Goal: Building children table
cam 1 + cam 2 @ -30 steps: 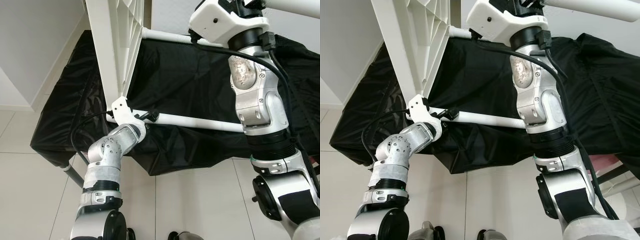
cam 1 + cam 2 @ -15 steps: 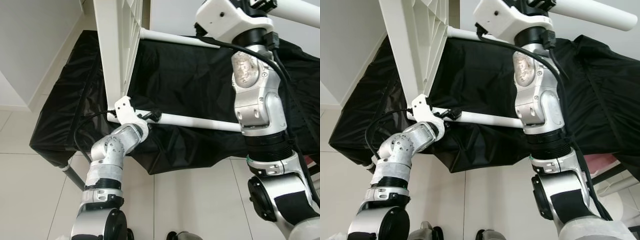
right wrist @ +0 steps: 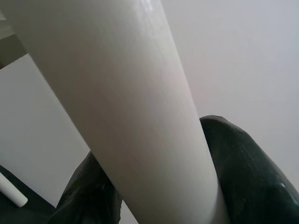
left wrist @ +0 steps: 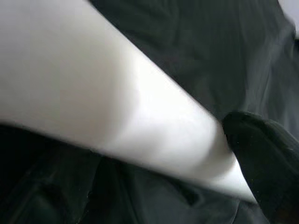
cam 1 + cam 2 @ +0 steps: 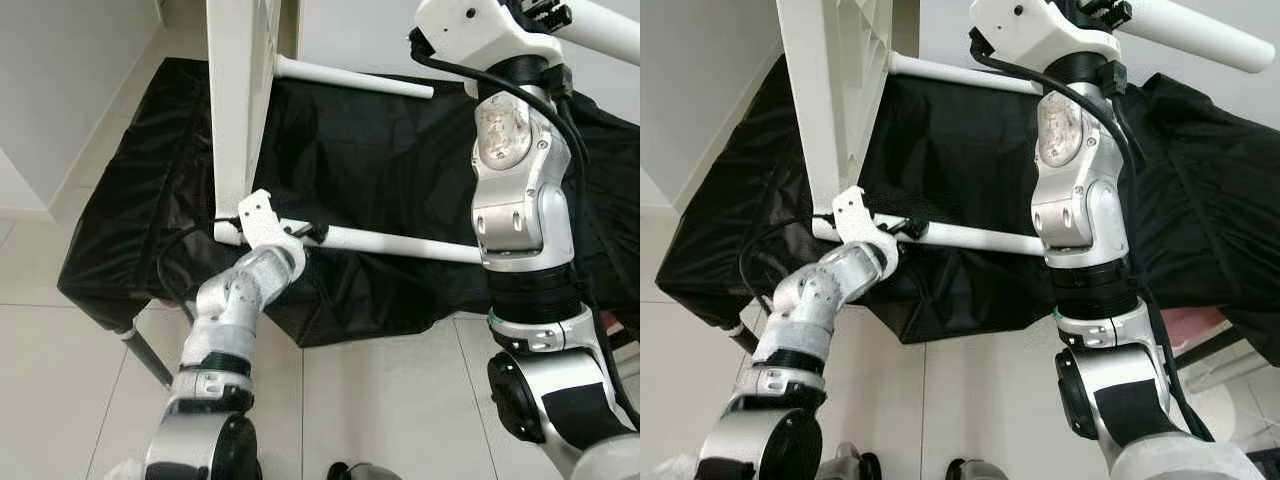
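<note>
Left eye view: a white plastic children's table top with a ribbed underside (image 5: pixel 238 100) stands on edge, rising from the centre toward 12 o'clock. Three white round plastic legs stick out of it sideways. The lower white leg (image 5: pixel 400 243) runs from the panel's bottom corner toward 3 o'clock. The left gripper (image 5: pixel 305 232), at the end of a silver arm rising from 7 o'clock, sits on this leg just beside the panel, its black fingers closed around the tube. A middle white leg (image 5: pixel 355 77) juts toward 3 o'clock, free of both grippers. Behind everything lies a low surface draped in crumpled black cloth (image 5: pixel 370 160), standing on a pale tiled floor (image 5: pixel 380 400).

Right eye view: the right arm climbs from 5 o'clock to the top edge, where the right gripper (image 5: pixel 1102 12) meets the upper white leg (image 5: pixel 1200 36), which slants toward 2 o'clock.

Left wrist view: the lower leg crosses the frame as a blurred white bar, with one black fingertip (image 4: pixel 261 154) pressed against its side and black cloth behind.

Right wrist view: the upper leg passes between two black fingers (image 3: pixel 254 172), which touch it on both sides, clamped on it, against a pale wall (image 3: pixel 243 56).
</note>
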